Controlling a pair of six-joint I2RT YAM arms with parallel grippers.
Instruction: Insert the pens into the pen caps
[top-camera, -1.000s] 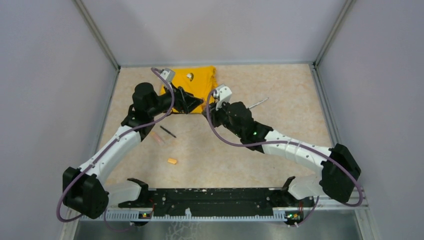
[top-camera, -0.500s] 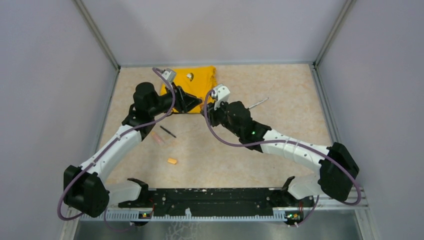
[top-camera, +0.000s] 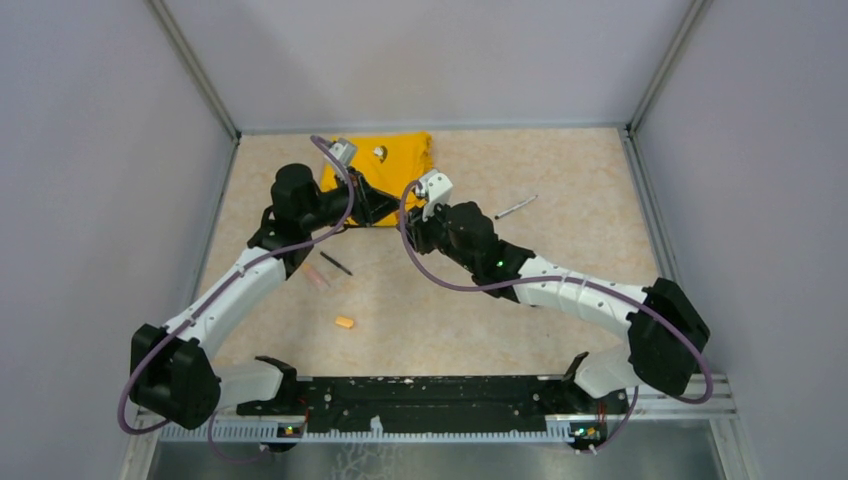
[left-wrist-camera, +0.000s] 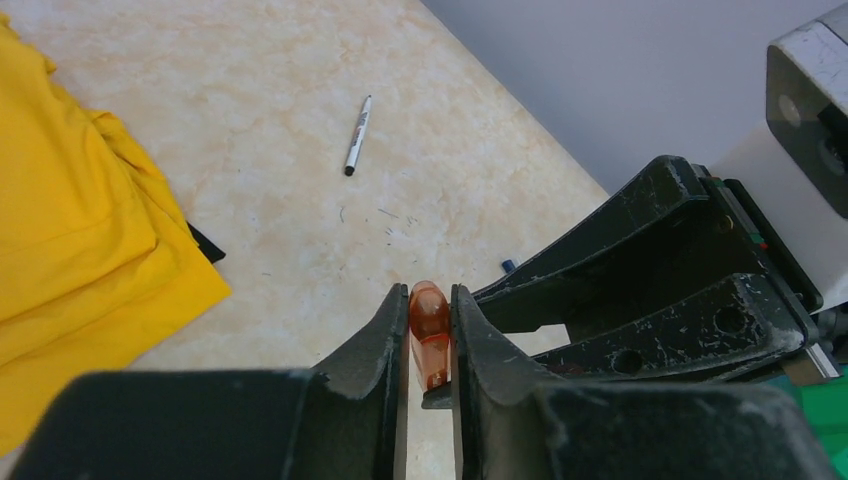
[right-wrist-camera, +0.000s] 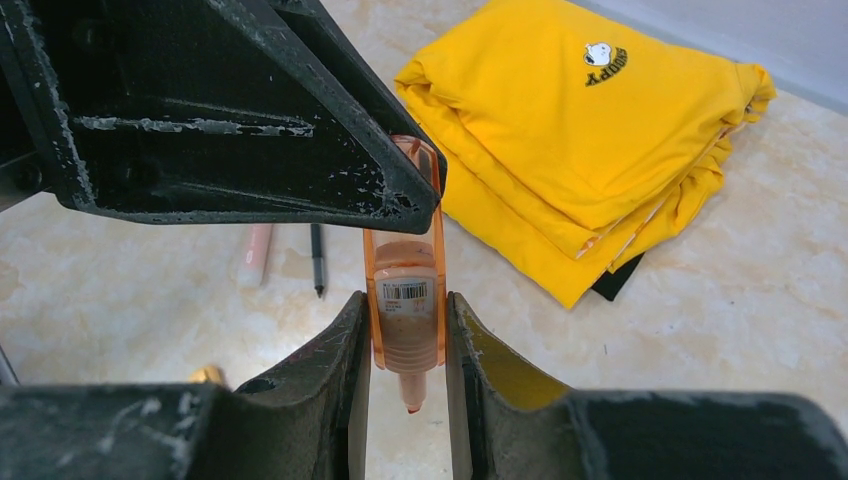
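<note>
Both grippers hold one orange marker between them. My right gripper is shut on its barcoded body, the bare nib pointing back at the right wrist camera. My left gripper is shut on its rounded far end. In the top view the left gripper and right gripper meet by the yellow cloth, hiding the marker. A thin dark pen and a pale pink-orange marker lie side by side. A silver-white pen lies to the right. A light orange cap lies nearer; a tiny dark blue cap shows beside the right gripper.
A folded yellow cloth lies at the back of the beige tabletop, just behind the two grippers. Grey walls close in the left, right and back sides. The black mounting rail runs along the near edge.
My left gripper's jaws have closed onto the marker's far end. The right gripper, with the marker in it, has shifted a little to the left.
</note>
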